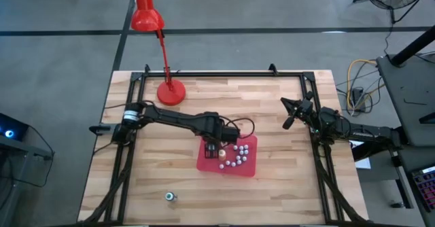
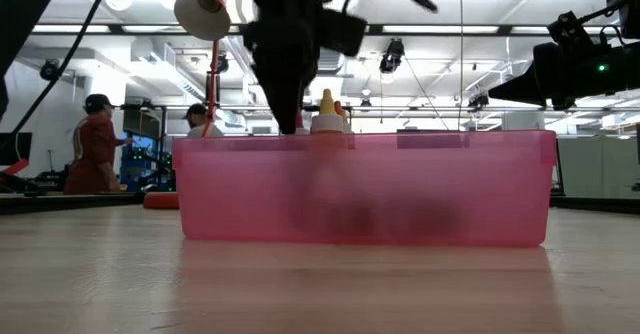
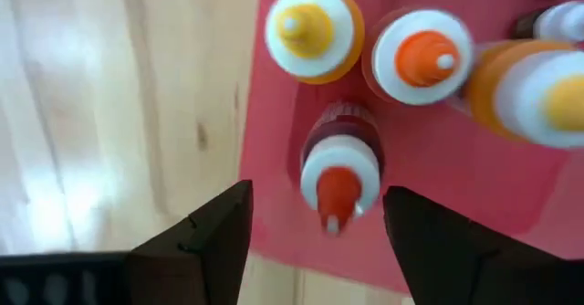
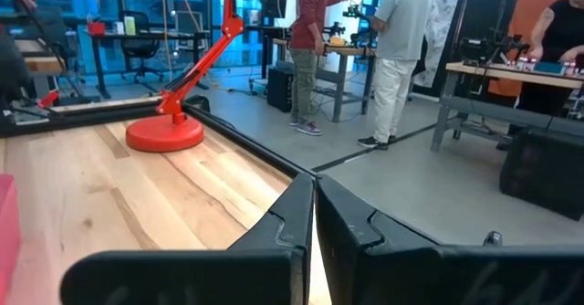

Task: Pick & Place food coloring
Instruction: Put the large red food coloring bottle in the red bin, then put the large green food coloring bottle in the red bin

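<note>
Left jaws open over red-tipped bottle (image 3: 339,173), pink tray (image 1: 249,166), bottles inside

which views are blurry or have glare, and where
Left wrist view: the red-tipped bottle between the left gripper's open fingers is soft, and glare whitens the wood. Low view: the pink bin is hazy, the ceiling lights are bright. High view: evenly lit.
</note>
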Available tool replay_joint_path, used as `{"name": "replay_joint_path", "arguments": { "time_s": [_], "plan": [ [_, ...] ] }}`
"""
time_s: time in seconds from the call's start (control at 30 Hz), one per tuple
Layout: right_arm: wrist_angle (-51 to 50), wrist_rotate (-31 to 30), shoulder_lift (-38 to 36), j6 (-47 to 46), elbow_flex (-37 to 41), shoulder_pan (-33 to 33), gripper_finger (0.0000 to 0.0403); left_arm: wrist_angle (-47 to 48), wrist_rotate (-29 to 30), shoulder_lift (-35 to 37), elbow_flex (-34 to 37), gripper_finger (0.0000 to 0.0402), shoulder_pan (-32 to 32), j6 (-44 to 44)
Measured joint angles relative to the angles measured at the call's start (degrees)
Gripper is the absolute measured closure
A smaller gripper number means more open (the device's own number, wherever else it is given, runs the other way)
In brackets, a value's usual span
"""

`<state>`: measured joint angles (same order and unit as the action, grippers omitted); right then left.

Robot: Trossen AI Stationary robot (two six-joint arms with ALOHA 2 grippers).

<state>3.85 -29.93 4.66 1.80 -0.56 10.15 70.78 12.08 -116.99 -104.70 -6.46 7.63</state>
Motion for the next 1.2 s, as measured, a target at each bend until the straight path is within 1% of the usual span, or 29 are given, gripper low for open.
{"name": "replay_joint_path", "arguments": {
  "time_s": [0.13,0.3,0.43,0.6,0.77,0.9,1.07,1.2],
  "plan": [
    [0.01,0.00,-0.01,-0.39,-0.01,-0.02,0.0394,4.49,-1.16,2.05,-1.97,0.0184,-0.02,2.53],
    [-0.01,0.02,0.01,0.09,-0.01,-0.02,0.0394,9.77,-5.95,3.97,-4.14,0.0184,-0.02,8.91],
    [-0.01,0.00,0.01,-0.52,-0.02,-0.02,0.0394,14.40,-6.60,5.36,-5.06,0.0184,-0.27,17.84],
    [-0.01,0.02,0.01,0.11,-0.01,-0.01,0.0394,19.60,-6.63,6.95,-4.78,0.0184,-1.02,32.03],
    [-0.01,0.02,-0.01,-0.56,-0.02,0.00,0.0394,19.39,-8.49,9.45,-4.63,0.0184,-3.06,42.12],
    [-0.01,0.01,-0.01,0.09,0.00,-0.01,0.0394,19.28,-8.57,11.19,-4.53,0.0184,-5.37,49.47],
    [-0.01,0.01,-0.01,-0.57,-0.01,-0.01,0.0394,19.27,-9.84,13.03,-4.36,0.0184,-9.09,58.55],
    [-0.01,0.02,-0.03,0.11,-0.02,-0.02,0.0394,19.24,-9.84,14.24,-2.52,0.0183,-12.40,65.98]
  ]
}}
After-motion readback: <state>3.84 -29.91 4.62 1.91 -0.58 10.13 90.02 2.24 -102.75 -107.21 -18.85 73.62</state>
